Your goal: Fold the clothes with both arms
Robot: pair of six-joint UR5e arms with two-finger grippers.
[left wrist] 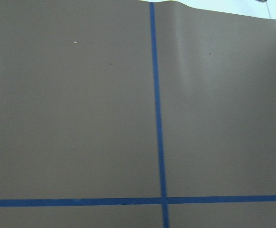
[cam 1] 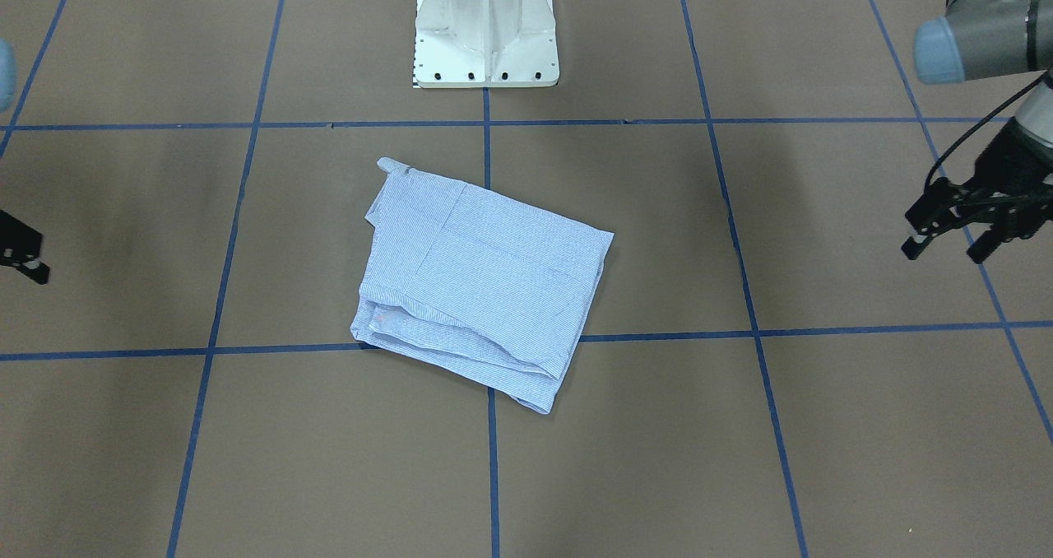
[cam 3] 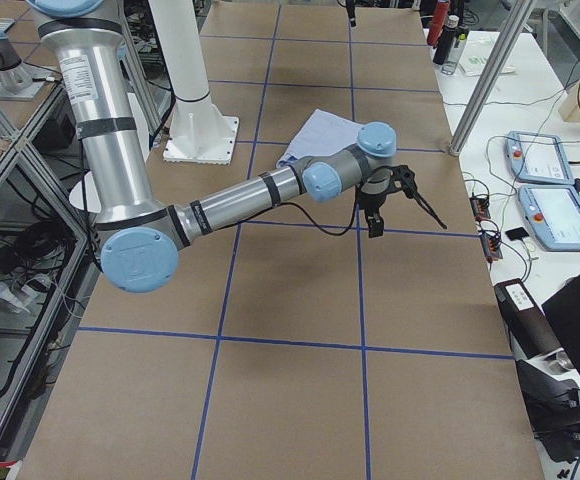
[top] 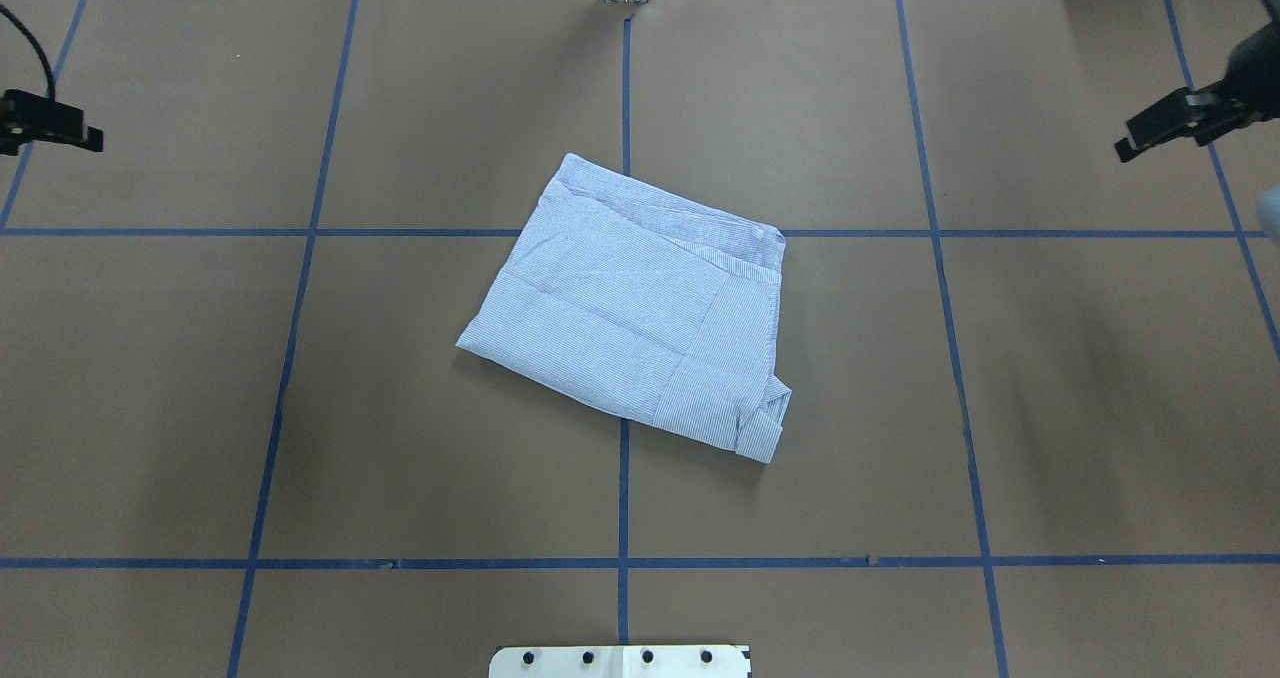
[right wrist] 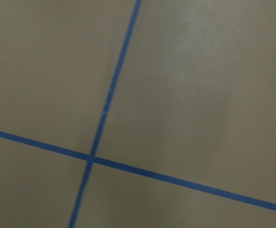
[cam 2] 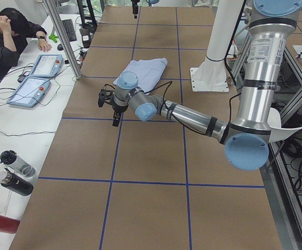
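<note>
The clothes (cam 1: 485,286) are one light blue-and-white striped shirt, folded into a compact rectangle in the middle of the table, also seen in the overhead view (top: 640,298). Neither gripper touches it. My left gripper (cam 1: 944,249) hangs open and empty far to the shirt's side, at the overhead view's left edge (top: 85,138). My right gripper (top: 1135,146) is at the opposite side, open and empty, only partly visible in the front view (cam 1: 25,258). Both wrist views show mostly brown table and blue tape lines.
The white pedestal base (cam 1: 485,27) stands behind the shirt. Blue tape lines (top: 623,498) divide the brown table into squares. Past the edge opposite the pedestal a person (cam 2: 8,31) sits at a side desk with teach pendants (cam 2: 36,78); bottles (cam 2: 13,174) lie nearby.
</note>
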